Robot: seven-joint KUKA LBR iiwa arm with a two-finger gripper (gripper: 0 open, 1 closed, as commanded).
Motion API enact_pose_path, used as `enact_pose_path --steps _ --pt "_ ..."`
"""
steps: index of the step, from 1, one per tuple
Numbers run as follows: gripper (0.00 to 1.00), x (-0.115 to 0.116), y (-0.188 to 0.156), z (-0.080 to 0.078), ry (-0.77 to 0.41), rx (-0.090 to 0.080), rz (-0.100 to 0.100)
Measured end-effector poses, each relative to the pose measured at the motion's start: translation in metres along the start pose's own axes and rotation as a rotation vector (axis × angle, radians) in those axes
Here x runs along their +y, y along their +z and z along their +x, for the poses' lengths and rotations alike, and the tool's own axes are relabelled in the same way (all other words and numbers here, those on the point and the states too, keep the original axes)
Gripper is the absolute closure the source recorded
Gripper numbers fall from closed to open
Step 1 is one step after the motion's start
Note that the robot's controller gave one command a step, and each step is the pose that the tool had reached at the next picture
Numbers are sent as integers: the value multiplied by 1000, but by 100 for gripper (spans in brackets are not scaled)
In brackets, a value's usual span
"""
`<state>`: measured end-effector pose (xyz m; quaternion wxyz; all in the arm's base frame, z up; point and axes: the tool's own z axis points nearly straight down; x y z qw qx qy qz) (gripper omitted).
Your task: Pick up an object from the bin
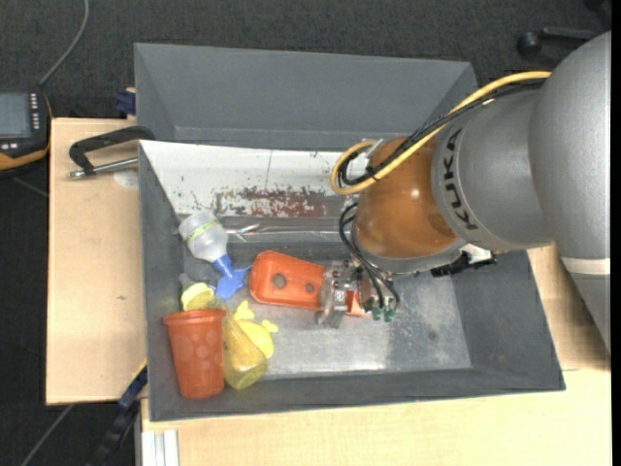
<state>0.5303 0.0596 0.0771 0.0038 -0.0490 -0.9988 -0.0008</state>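
The grey metal bin (437, 333) took up the middle of the frame, and the arm (505, 173) reached in from the right, its amber-brown wrist hanging over the middle of the bin floor. The pincer (337, 304) sat low, just below centre of the frame, right at the right-hand end of a flat orange plastic piece (281, 280) with two dark holes, which lay on the floor left of centre. Whether the pincer was spread, pressed together or pinching that piece could not be told. Further left lay a clear bottle (202, 235) with a blue nozzle (228, 280) touching the orange piece's left end. In the lower left corner an orange cup (197, 352) stood beside a heap of yellow scraps (247, 346).
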Motion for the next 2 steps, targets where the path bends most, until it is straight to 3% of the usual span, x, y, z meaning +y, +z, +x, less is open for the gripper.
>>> enact_pose_path --steps 1,2 --pt "100 0 0 0 1 0 0" --pt "100 -2 -128 -13 36 -5 -2"
